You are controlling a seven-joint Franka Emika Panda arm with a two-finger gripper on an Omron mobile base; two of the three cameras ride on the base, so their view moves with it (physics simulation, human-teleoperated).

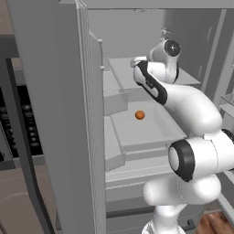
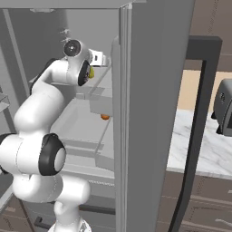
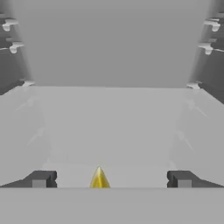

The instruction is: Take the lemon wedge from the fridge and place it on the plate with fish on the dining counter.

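- Lemon wedge [image 3: 99, 179]: lies on a pale grey shelf [image 3: 109, 131] inside the fridge [image 1: 55, 114]. In my hand view its yellow point rises midway between my 2 finger tips. From the right base view a bit of yellow [image 2: 91, 72] shows just beside my wrist.
- My hand [image 3: 111, 179]: jaws spread wide, 1 tip on each side of the wedge, neither touching it as far as I can tell. Nothing held.
- Fridge: door already swung open; my arm reaches deep into the upper shelf level.
- Orange ball [image 1: 140, 115]: sits on the shelf below mine, well apart from the wedge. Not my target.
- Done so far, judging from how things lie: fridge open, hand inside, lined up on the wedge.
- Left to do: close on the wedge, lift it, draw the arm out of the fridge, carry it to the plate with fish on the dining table, set it down there.
- Marble table [image 2: 204, 145] to the right of the fridge carries a dark appliance [image 2: 224, 111] at the frame edge; I see no plate on the part that shows.
- Judgement: early stage, grasp not yet made; the bulk of the task is ahead.
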